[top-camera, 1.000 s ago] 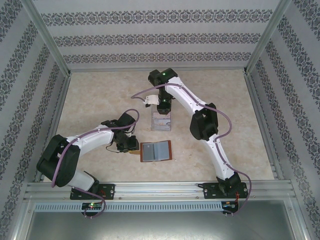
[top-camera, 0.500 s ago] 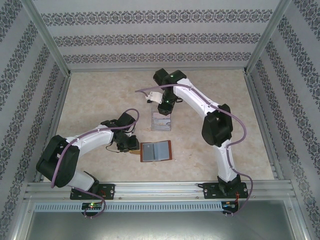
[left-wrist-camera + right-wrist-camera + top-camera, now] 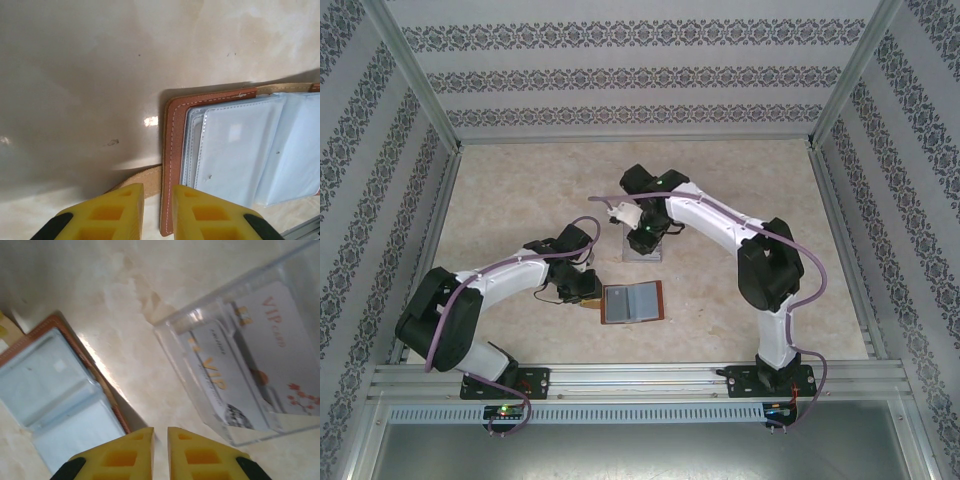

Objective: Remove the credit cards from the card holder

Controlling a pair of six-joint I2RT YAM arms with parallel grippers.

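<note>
The card holder [image 3: 632,302] lies open on the table, reddish-brown leather with grey-blue pockets [image 3: 240,150] that look empty. Its tan strap tab [image 3: 135,181] runs under my left gripper [image 3: 158,207]. That gripper's jaws are almost closed above the wallet's left edge and clamp nothing. Whitish credit cards [image 3: 265,335] printed "VIP" lie inside the clear plastic box [image 3: 200,322], just beyond the wallet. My right gripper [image 3: 160,437] is shut and empty. It hangs over the front of the box [image 3: 642,252].
Aluminium posts and patterned walls enclose the beige table [image 3: 520,190] on three sides. A metal rail [image 3: 640,375] runs along the near edge. Open room lies on the left and right parts of the table.
The right arm has drawn its gripper from behind the box toward the near side, over the box's front, with its elbow swinging right. The left arm and the wallet stayed still.
</note>
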